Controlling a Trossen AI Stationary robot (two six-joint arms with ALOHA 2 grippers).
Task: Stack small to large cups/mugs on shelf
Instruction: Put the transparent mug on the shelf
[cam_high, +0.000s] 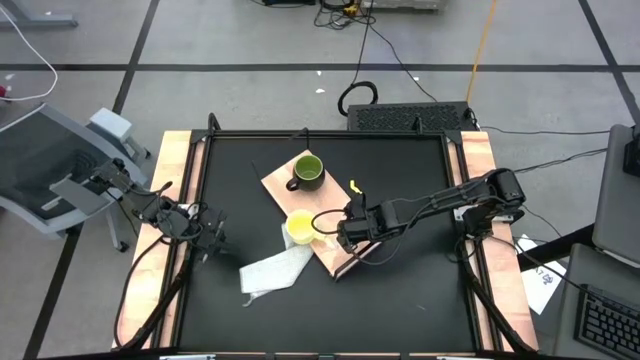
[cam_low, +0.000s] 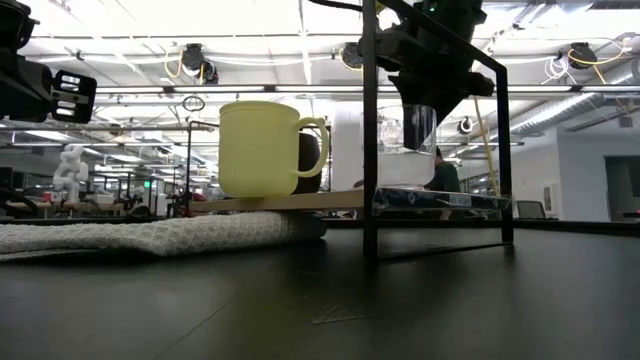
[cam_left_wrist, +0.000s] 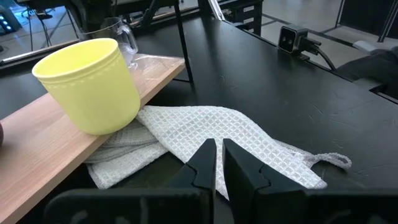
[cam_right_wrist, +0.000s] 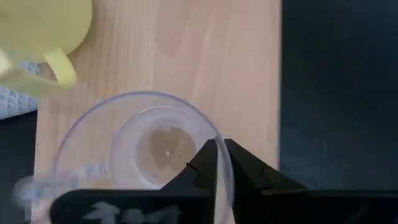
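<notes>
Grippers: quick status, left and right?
Left gripper: shut, empty, at the table's left edge.
Right gripper: shut on the clear cup's rim, over the shelf.

The left gripper (cam_left_wrist: 219, 163) hangs low over the black tabletop (cam_left_wrist: 298, 106), its two dark fingers (cam_left_wrist: 202, 165) drawn nearly together with only a thin slit between them and nothing held. Just beyond them lies a white waffle-weave cloth (cam_left_wrist: 211, 140), crumpled, one end tucked under the edge of the light-wood shelf (cam_left_wrist: 43, 134). On that board stands the bright yellow mug (cam_left_wrist: 90, 84) (upright, its handle not visible from here), close to the board's edge. Behind it, at the board's far end, the clear plastic cup (cam_left_wrist: 121, 37) shows partly. A small black camera (cam_left_wrist: 292, 40) sits farther across the table.
</notes>
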